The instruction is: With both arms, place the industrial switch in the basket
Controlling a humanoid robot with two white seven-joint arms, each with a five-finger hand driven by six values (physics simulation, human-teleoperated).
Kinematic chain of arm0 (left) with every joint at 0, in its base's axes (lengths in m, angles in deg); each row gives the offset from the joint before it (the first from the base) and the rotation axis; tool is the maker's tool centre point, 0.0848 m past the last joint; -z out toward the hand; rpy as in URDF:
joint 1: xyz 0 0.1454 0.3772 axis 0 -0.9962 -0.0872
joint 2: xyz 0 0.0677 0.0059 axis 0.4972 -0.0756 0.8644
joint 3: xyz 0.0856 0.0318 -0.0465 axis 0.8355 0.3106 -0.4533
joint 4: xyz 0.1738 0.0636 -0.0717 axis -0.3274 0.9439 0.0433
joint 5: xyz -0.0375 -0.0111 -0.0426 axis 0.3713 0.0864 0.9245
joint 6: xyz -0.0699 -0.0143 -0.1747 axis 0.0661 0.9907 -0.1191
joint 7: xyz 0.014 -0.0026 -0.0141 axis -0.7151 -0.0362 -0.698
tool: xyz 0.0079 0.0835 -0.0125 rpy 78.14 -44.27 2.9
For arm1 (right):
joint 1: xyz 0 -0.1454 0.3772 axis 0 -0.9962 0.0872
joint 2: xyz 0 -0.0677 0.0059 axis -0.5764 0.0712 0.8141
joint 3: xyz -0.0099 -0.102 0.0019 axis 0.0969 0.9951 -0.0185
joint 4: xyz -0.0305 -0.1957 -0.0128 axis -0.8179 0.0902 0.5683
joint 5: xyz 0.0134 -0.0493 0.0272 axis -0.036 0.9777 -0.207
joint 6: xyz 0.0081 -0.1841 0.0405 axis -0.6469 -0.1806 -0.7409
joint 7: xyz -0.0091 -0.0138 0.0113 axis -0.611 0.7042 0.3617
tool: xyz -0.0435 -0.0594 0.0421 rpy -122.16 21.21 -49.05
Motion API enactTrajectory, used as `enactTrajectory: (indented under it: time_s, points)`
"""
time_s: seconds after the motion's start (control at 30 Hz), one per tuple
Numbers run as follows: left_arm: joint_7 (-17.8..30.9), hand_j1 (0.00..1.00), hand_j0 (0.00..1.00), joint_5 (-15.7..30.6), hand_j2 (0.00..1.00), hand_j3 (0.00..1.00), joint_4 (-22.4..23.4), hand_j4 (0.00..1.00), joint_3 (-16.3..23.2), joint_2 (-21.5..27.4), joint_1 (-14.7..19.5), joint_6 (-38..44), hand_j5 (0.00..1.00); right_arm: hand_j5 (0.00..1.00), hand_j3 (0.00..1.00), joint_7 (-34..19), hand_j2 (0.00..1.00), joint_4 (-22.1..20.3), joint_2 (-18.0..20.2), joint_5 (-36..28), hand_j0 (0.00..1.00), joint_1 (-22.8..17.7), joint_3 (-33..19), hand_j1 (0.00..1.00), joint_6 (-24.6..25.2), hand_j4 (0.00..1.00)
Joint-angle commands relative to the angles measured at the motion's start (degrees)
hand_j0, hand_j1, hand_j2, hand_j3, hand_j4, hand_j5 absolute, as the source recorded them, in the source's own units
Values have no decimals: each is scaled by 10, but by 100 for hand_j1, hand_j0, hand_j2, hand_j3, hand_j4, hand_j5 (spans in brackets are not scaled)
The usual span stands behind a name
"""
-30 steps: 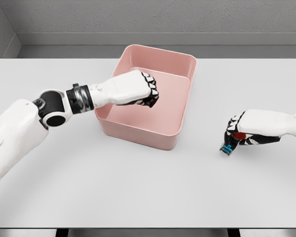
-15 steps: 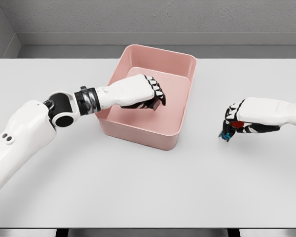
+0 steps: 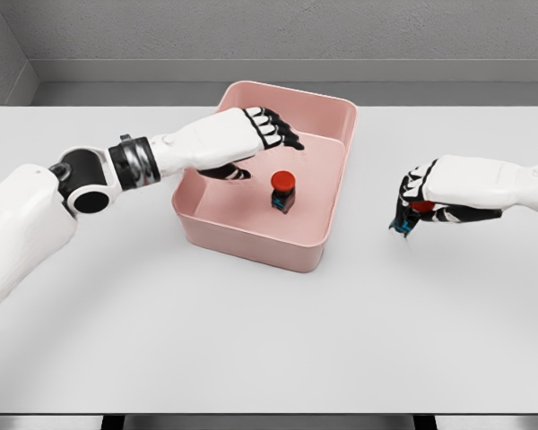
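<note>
While left hand [image 3: 251,139] open, industrial switch [image 3: 283,192] just below, inside basket [image 3: 336,175].

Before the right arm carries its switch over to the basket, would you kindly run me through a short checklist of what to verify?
1. First industrial switch lies inside the pink basket: ok.
2. Left hand has its fingers open and holds nothing: ok.
3. Left hand is out of the basket's opening: not ok, it hovers over the left part.
4. Right hand is shut on the second switch: ok, red cap shows between the fingers.
5. Second switch is lifted off the table: ok.
6. Path from the right hand to the basket's rim is free: ok.
</note>
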Motion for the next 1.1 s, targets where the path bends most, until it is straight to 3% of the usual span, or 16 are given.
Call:
enactTrajectory:
  time_s: [0.0, 0.13, 0.17, 0.3, 0.4, 0.87, 1.07]
  points:
    - [-1, 100, 100, 48, 100, 100, -32, 100, -1, 40, 0, 0, 100, 49, 49, 0, 49, -1, -6, -4, 49, 0, 0, 49, 1, 49]
    - [-2, 100, 100, 101, 100, 100, -156, 100, 5, 188, -4, 0, 100, 49, 49, 0, 49, 0, -13, -4, 49, 12, 0, 49, 1, 49]
    - [-2, 100, 100, 103, 100, 100, -167, 100, 2, 221, -8, 0, 100, 49, 49, -1, 49, 0, -13, -4, 49, 14, 0, 49, 1, 49]
    - [-1, 100, 100, 101, 100, 100, -180, 100, 0, 263, -21, 0, 100, 49, 49, 0, 49, 0, -21, -5, 49, 26, 0, 49, 1, 49]
    - [4, 100, 100, 97, 100, 100, -221, 100, -2, 303, -27, 0, 100, 49, 49, -8, 49, 0, -22, -21, 49, 34, 0, 49, 1, 49]
    - [3, 100, 100, 97, 100, 100, -235, 100, -13, 305, -32, 0, 100, 48, 48, -9, 48, 0, -55, -28, 48, 72, 3, 48, 1, 48]
    - [3, 100, 100, 97, 100, 100, -243, 100, -13, 303, -54, 0, 100, 48, 48, -9, 48, 0, -62, -28, 48, 80, 5, 48, 1, 48]
